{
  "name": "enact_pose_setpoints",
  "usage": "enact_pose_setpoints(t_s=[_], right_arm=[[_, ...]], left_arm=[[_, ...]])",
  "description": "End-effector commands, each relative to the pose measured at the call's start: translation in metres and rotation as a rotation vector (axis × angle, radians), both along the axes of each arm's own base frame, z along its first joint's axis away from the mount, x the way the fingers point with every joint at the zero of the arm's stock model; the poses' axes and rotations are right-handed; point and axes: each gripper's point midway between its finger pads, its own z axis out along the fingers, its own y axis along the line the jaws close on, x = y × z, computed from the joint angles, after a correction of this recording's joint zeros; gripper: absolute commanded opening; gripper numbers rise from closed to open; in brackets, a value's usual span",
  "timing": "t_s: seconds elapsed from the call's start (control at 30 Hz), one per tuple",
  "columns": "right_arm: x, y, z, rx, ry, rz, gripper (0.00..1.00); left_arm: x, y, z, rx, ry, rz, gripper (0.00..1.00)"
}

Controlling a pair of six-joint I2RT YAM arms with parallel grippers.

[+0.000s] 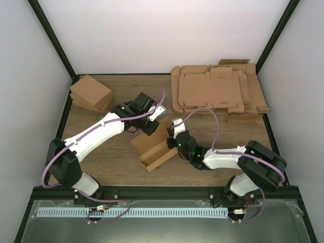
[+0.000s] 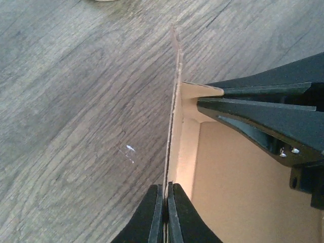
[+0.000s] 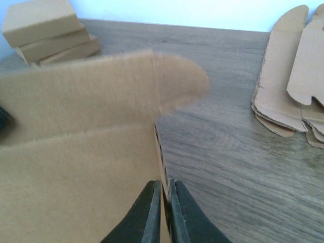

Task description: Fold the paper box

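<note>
The paper box [image 1: 152, 152], plain brown cardboard, sits half-formed in the middle of the table with its walls standing and one long side open. My left gripper [image 1: 150, 126] is at its far corner. In the left wrist view that gripper [image 2: 165, 195] is shut on the thin upright edge of a box wall [image 2: 174, 126], and the box floor [image 2: 243, 192] lies to its right. My right gripper [image 1: 174, 135] is at the box's right end. In the right wrist view it [image 3: 163, 195] is just opening around a wall edge, beside a broad panel [image 3: 76, 167] with a rounded tab [image 3: 182, 83].
A thick pile of flat tabbed cardboard sheets [image 1: 217, 91] lies at the back right, also visible from the right wrist [image 3: 288, 91]. A pile of small folded boxes [image 1: 91, 93] stands at the back left [image 3: 45, 30]. The right arm's black fingers [image 2: 263, 114] reach to the box's right end.
</note>
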Motion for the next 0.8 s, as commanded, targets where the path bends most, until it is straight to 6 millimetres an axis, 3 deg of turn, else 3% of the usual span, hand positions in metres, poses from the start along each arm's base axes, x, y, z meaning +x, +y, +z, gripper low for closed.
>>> enact_pose_setpoints(t_s=[0.0,0.27,0.53,0.77], right_arm=[[-0.013,-0.004,-0.026,-0.113,0.077,0.028,0.12],[-0.011,-0.008,-0.009,-0.111,0.089,-0.002,0.21],[-0.013,-0.011,0.024,-0.098,0.122,-0.019,0.44],[-0.031,-0.022,0.051,-0.089,0.250,-0.021,0.55]], left_arm=[[-0.001,0.000,-0.015,0.049,0.014,0.020,0.04],[-0.004,-0.004,-0.023,0.103,-0.008,0.014,0.04],[-0.004,-0.006,-0.022,0.107,-0.022,0.013,0.04],[-0.003,-0.005,-0.021,0.112,-0.032,0.019,0.04]])
